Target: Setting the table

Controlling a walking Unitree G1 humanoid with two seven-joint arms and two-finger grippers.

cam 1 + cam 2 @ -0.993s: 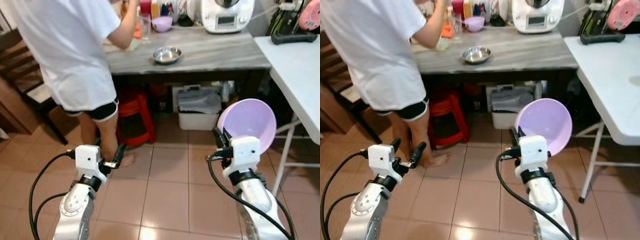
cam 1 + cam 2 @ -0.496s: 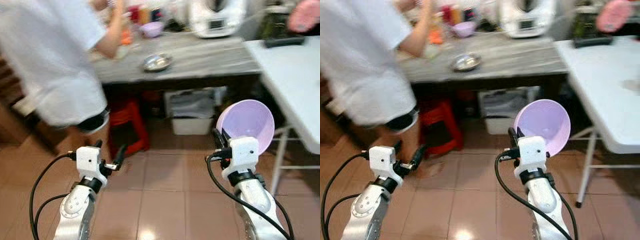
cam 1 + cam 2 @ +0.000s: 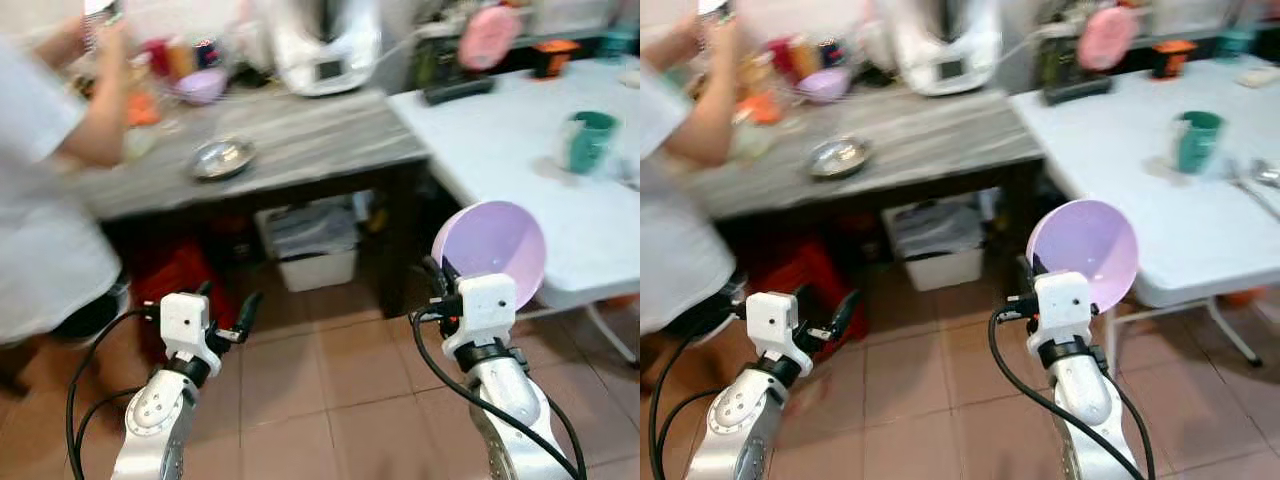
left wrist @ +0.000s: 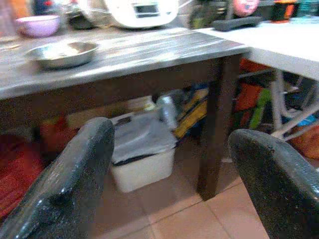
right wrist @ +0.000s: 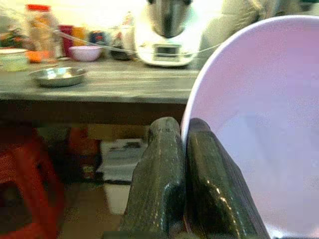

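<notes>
- The right gripper (image 5: 182,164) has its two black fingers (image 5: 159,169) clenched together on the rim of a lilac bowl (image 3: 492,250), pinching the thin wall between them; the bowl stands on edge, its hollow facing sideways, in the air just short of the white table (image 3: 500,150).
- The left gripper (image 3: 228,315) is released, its fingers spread wide with nothing between them, held high over the tiled floor (image 3: 330,400).
- My worry is the hold: a smooth, glossy plastic rim gripped at one spot could swivel or slip out if the arm jolts, and the bowl would fall to the tiles.
- The bowl's far edge sits close to the table's edge, so a careless swing could knock it there.
- On the white table, smooth and matte, stands a green cup (image 3: 587,140).
- Further back, a grey streaked counter (image 3: 320,140) carries a shiny shallow metal dish (image 3: 222,158), a small purple bowl (image 3: 200,85) and a white appliance (image 3: 325,45).
- A person (image 3: 50,200) in a white shirt works at that counter, near the left arm, within reach of a bump.
</notes>
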